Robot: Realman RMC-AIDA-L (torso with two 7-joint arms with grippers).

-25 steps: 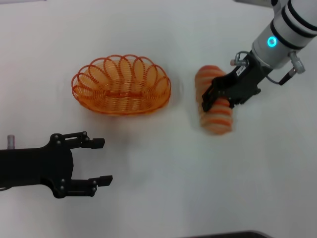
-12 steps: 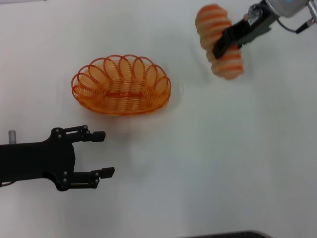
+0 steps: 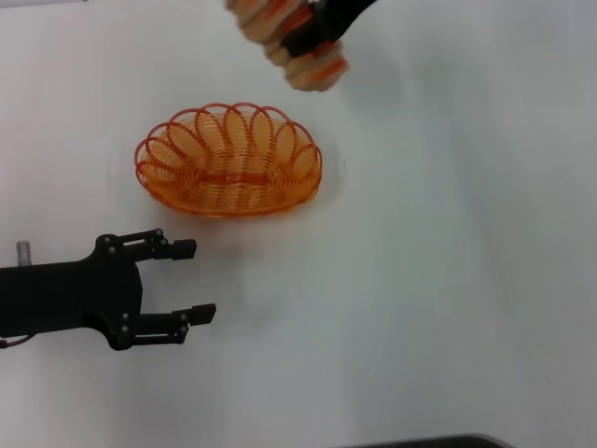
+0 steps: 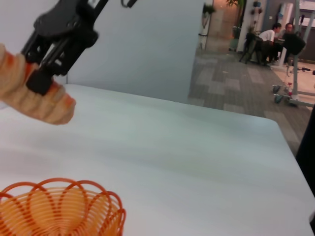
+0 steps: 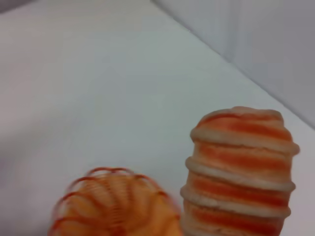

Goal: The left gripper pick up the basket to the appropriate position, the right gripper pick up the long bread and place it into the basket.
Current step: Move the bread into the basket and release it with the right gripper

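Your right end effector (image 3: pixel 312 35) clamped on the long bread (image 3: pixel 284 37), aloft beyond the basket (image 3: pixel 229 161), left end effector (image 3: pixel 182 280) spread wide, near the basket on the surface (image 3: pixel 448 261)

The basket (image 3: pixel 229 161) sits on the worktop (image 3: pixel 448 280), left of centre and toward the far side. The long bread (image 3: pixel 284 39) is held off the worktop in the right end effector (image 3: pixel 312 33), which is clamped across its middle; both hang just beyond the basket's far rim, slightly to its right. The left end effector (image 3: pixel 187 280) hovers at the near left, nearer than the basket and apart from it, its fingers spread and pointing right.
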